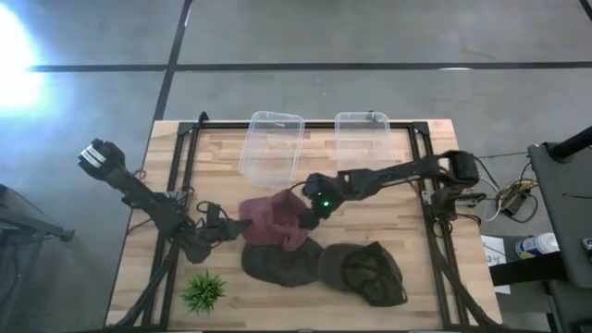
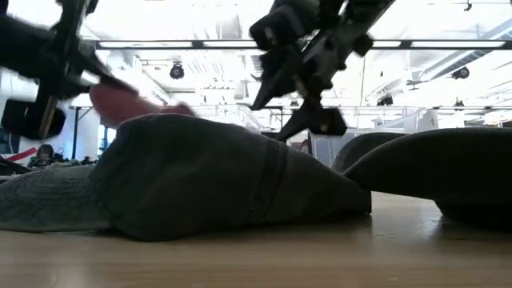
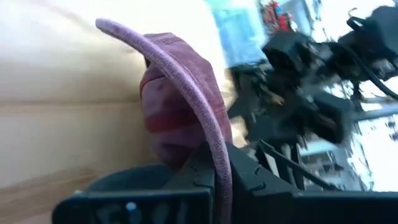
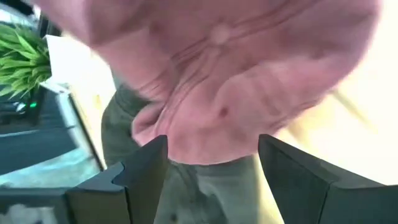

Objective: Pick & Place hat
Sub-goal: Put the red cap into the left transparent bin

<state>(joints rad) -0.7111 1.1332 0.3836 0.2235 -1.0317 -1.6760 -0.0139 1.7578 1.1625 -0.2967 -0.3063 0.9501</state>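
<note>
A pink-maroon cap [image 1: 270, 220] is held in the air over mid-table, overlapping a dark olive hat [image 1: 282, 263]. A second olive hat [image 1: 365, 272] lies to its right. My left gripper [image 1: 228, 228] is at the cap's left side, shut on its brim. My right gripper [image 1: 310, 216] is at the cap's right side, open. In the right wrist view the fingers [image 4: 143, 168] stand on either side of the cap's crown [image 4: 236, 68]. In the low view the cap [image 2: 132, 104] shows above the olive hat [image 2: 200, 176]. My left gripper [image 3: 217, 165] pinches the edge of the cap's brim [image 3: 211, 134] between its two fingers, coming level from the table's left. The brim curves away from the fingers and the crown [image 3: 177, 106] bulges to one side. My right gripper [image 4: 211, 155]: whether it touches the crown I cannot tell.
Two clear plastic bins [image 1: 271, 146] [image 1: 363, 139] stand at the table's far edge. A small green plant [image 1: 203, 291] sits at the near left corner. A black frame rail [image 1: 435, 231] runs along the table's sides. Bare wood shows near the right edge.
</note>
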